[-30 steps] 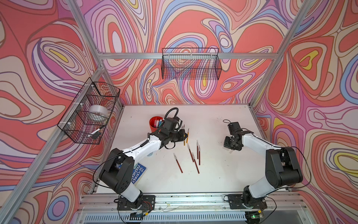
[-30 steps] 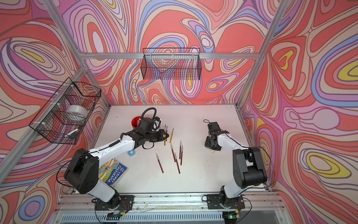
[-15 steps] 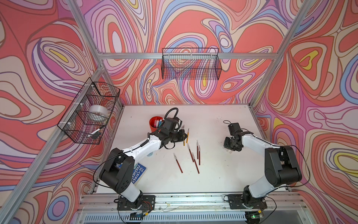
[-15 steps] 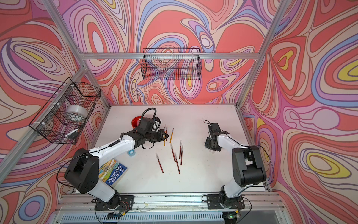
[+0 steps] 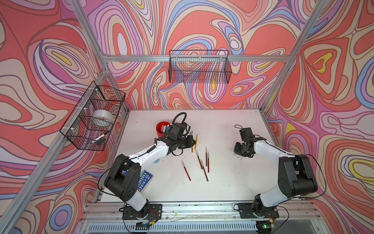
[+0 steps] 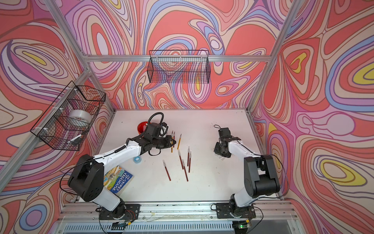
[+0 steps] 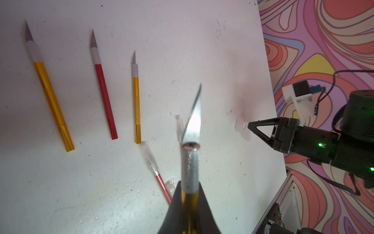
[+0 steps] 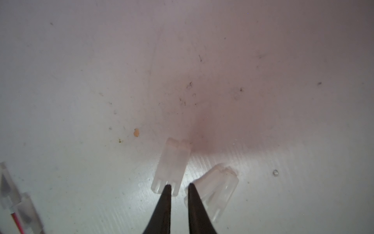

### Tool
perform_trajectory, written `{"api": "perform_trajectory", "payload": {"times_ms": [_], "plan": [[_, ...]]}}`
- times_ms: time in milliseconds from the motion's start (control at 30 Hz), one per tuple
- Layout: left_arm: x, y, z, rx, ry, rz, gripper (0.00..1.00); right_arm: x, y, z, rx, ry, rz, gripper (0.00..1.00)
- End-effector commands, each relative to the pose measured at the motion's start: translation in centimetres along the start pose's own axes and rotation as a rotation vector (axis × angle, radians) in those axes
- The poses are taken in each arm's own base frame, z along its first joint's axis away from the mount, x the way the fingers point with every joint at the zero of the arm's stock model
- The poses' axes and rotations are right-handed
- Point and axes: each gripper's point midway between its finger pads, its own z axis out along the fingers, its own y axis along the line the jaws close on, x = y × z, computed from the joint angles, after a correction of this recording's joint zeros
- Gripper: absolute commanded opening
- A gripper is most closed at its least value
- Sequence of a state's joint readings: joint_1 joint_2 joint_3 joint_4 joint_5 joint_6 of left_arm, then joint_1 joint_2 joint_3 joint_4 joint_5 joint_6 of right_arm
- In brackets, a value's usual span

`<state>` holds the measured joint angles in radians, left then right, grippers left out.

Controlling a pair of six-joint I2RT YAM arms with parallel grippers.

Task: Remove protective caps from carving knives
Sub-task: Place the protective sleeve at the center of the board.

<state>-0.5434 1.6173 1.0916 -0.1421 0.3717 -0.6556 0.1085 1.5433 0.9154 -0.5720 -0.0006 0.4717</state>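
Carving knives, thin pencil-like sticks with dark red or yellow handles and small metal blades, lie on the white tabletop [image 5: 222,182] in two groups. Toward the far side, just beside the left hand [image 7: 189,190], three bare-bladed knives lie side by side: a yellow one [image 7: 50,89], a red one [image 7: 105,97] and another yellow one [image 7: 136,101]. Nearer, about the middle of the tabletop, five dark red capped knives [image 5: 204,170] each carry a translucent whitish plastic sleeve over the tip.

The left hand is clamped on the yellow handle of a ninth knife [image 7: 190,166], whose uncovered blade points toward the far side.

At the right side of the tabletop, the right hand [image 8: 179,187] points down at the surface, its two dark fingers a little apart with nothing between them. Two loose caps lie flat just at its tips. One [image 8: 172,168] reaches one fingertip, though I cannot tell whether they touch. The other [image 8: 214,192] lies just beside the other fingertip, angled away from the first.

A red cup [image 5: 158,132] holding markers stands on the far left, behind the left hand. A blue tape roll [image 6: 137,159] sits beside the left arm, and a picture book [image 6: 118,180] lies near the left corner.
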Motion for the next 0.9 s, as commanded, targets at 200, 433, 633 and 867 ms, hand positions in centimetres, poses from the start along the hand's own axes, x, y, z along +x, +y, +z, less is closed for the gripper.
{"api": "perform_trajectory", "payload": {"times_ms": [200, 433, 633, 867], "plan": [[-0.4, 0.5, 3.7, -0.177, 0.079, 0.059, 0.04, -2.0, 3.1, -2.8, -0.167, -0.073, -0.003, 0.2], [-0.4, 1.0, 7.5, -0.248, 0.123, 0.073, 0.04, -1.7, 3.3, -2.4, -0.188, -0.067, -0.001, 0.2], [-0.8, 1.4, 9.7, -0.276, 0.131, 0.078, 0.05, -1.5, 3.7, -1.8, -0.207, -0.053, -0.002, 0.2], [-1.1, 2.0, 12.3, -0.299, 0.156, 0.076, 0.06, -1.6, 4.1, -1.3, -0.226, -0.046, -0.004, 0.2]]}}
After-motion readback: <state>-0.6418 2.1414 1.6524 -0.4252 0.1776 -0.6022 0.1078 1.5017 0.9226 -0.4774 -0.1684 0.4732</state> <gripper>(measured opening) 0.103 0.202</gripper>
